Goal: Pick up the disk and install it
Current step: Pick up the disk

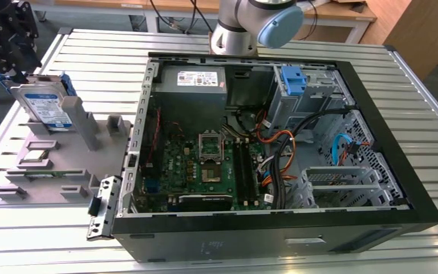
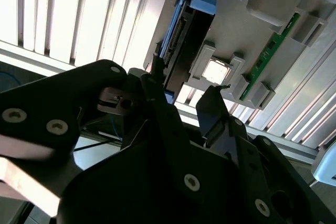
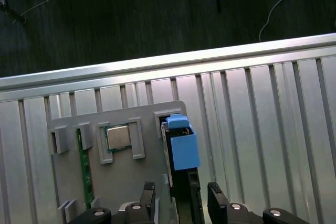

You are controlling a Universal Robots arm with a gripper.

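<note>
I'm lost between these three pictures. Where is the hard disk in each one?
Exterior view: disk upright in the grey holder, at the exterior view's left.
Second wrist view: disk edge-on, just beyond the fingers.
First wrist view: disk blue-capped, between the fingers.
Shared landmark: the silver chip beside it.

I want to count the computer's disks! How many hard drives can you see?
1. The disk stands on edge in the grey holder at the exterior view's left, outside the open computer case. More may be hidden inside its bays.
</note>
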